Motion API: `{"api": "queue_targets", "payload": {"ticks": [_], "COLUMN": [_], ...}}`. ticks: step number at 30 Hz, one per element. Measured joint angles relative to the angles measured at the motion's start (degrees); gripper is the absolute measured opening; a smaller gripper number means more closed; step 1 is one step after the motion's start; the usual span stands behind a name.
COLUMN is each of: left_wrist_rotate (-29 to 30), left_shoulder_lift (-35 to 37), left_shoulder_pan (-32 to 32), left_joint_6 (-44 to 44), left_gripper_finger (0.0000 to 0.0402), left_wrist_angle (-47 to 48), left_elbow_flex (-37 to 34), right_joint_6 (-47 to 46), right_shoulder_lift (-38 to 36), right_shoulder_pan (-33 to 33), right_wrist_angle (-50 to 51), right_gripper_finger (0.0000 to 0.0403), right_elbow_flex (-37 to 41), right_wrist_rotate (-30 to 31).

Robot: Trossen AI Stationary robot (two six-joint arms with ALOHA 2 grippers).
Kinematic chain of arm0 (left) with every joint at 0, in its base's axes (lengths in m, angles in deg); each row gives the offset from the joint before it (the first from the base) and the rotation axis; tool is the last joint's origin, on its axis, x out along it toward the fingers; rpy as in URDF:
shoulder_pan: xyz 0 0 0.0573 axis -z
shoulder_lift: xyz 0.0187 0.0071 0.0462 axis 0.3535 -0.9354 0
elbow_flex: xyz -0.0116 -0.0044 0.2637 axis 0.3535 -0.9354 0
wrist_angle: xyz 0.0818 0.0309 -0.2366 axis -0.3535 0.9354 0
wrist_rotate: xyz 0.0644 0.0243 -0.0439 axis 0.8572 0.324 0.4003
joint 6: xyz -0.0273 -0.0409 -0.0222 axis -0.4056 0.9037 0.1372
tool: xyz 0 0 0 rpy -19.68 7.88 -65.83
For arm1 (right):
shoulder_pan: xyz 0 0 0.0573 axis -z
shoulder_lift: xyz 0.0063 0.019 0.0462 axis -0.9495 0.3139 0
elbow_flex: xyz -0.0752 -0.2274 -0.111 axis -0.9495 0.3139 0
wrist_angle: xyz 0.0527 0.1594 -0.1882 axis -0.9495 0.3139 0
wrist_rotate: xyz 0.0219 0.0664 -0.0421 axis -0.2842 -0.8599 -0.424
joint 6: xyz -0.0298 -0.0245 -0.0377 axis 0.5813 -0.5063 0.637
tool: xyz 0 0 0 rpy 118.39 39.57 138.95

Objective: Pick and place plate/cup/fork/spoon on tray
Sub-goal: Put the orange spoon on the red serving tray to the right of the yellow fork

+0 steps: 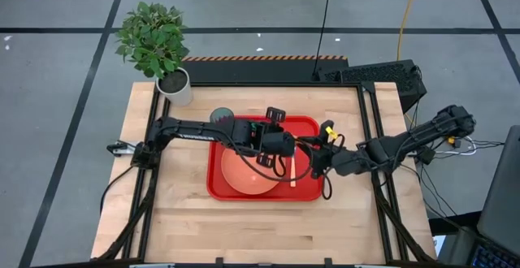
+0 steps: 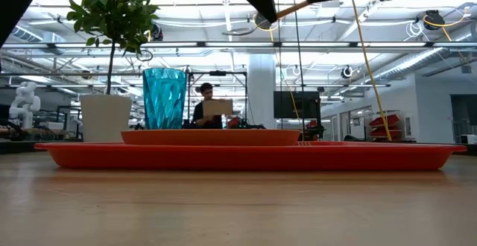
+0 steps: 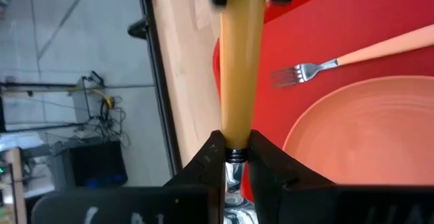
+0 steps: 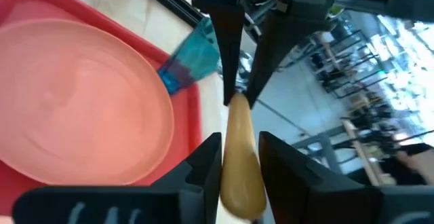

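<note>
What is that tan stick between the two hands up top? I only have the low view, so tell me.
Observer: It is the spoon. The left hand is clamped on its metal neck.
Operator: Report the right hand.
Observer: The right hand is at the other end of the handle, near the right edge of the tray.
Operator: Find me the fork.
Observer: The fork lies flat on the tray, right beside the plate.
</note>
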Motion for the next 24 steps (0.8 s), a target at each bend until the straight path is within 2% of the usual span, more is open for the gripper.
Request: {"api": "queue_targets", "payload": {"ticks": [3, 14, 24], "left_wrist_rotate": [1.1, 1.5, 1.2], "left_shoulder_lift": [0.0, 0.0, 0.0], "left_shoulder_pan": [1.1, 1.9, 1.9], "left_joint_6": [-0.7, -1.0, -1.1], "left_gripper_finger": [0.0037, 0.0037, 0.0037], "left_wrist_angle": [-1.0, -2.0, -2.8], "left_elbow_flex": [0.0, 0.0, 0.0], "right_joint_6": [-0.8, -1.9, -2.0], "right_shoulder_lift": [0.0, 0.1, 0.0], "right_shoulder_pan": [1.1, 1.7, 1.7], "right_wrist_angle": [-0.1, -0.9, -1.0], "right_gripper_finger": [0.0099, 0.0145, 0.0130], "right_elbow_flex": [0.0, 0.0, 0.0], "right_wrist_rotate": [-1.7, -1.5, -1.8]}}
